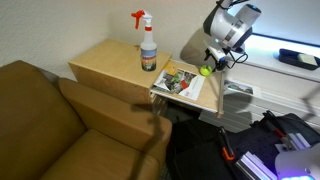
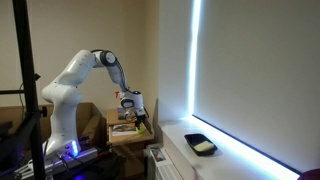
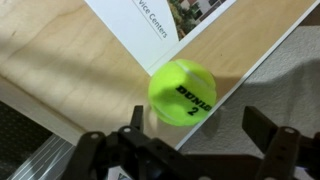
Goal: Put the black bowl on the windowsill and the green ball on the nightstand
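The green ball [image 3: 182, 92], a tennis ball marked Dunlop 2, rests on the wooden nightstand [image 3: 60, 60] close to its edge, beside a magazine [image 3: 150, 25]. My gripper [image 3: 200, 120] is open just above it; the ball lies by one finger and is not gripped. In an exterior view the ball [image 1: 205, 71] sits at the nightstand's [image 1: 110, 65] corner under the gripper [image 1: 215, 60]. The black bowl shows on the windowsill in both exterior views [image 1: 298, 58] [image 2: 201, 145]. The gripper also shows in an exterior view [image 2: 140, 115].
A spray bottle [image 1: 148, 45] stands on the nightstand behind the magazine [image 1: 180, 82]. A brown sofa [image 1: 60, 130] sits beside the nightstand. Dark bags and gear [image 1: 270, 145] lie on the floor below the windowsill.
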### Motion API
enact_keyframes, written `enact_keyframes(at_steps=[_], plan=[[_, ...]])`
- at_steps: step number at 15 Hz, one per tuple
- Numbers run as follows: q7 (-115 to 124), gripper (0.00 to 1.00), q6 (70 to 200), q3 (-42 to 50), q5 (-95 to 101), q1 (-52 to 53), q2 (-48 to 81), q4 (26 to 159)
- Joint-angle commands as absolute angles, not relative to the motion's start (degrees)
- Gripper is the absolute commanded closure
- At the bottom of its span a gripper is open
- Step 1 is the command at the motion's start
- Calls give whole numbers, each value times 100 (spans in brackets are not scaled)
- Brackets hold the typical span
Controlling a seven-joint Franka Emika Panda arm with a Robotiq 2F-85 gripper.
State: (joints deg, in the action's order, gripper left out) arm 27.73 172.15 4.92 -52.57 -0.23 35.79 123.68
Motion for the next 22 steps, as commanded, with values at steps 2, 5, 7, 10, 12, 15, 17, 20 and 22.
enact_keyframes(at_steps=[2,5,7,10,12,15,17,20,22], plan=[[3088,0,17001,471,-5246,-109,4187,11572],[3340,0,16880,538,-5242,-91,4469,11324],[3457,0,16752,520,-5237,-140,4633,11175],[3411,0,16467,391,-5253,-256,4696,11059],[3353,0,16343,357,-5269,-289,4662,11027],[3283,0,16084,243,-5353,-382,4525,11037],[3328,0,15815,211,-5358,-390,4423,11108],[3352,25,15478,227,-5357,-371,4405,11121],[3359,34,15430,272,-5358,-339,4417,11133]])
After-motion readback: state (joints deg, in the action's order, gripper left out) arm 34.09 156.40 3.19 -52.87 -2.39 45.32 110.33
